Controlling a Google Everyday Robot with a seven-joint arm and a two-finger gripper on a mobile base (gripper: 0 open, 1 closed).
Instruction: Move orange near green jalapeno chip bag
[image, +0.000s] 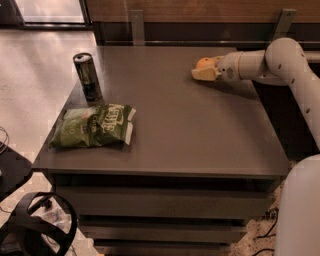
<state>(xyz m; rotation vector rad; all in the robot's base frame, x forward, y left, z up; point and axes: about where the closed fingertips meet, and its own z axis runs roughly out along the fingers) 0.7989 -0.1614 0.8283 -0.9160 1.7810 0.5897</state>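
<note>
Gripper (204, 70) clasping orange (204, 62), far right of dark table (190, 125), green chip bag (92, 126) front left, pale floor (37, 75)

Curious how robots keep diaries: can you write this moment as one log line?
gripper: at orange, table far right | bag: front left, flat | can: upright behind bag | orange not yet near bag
</note>
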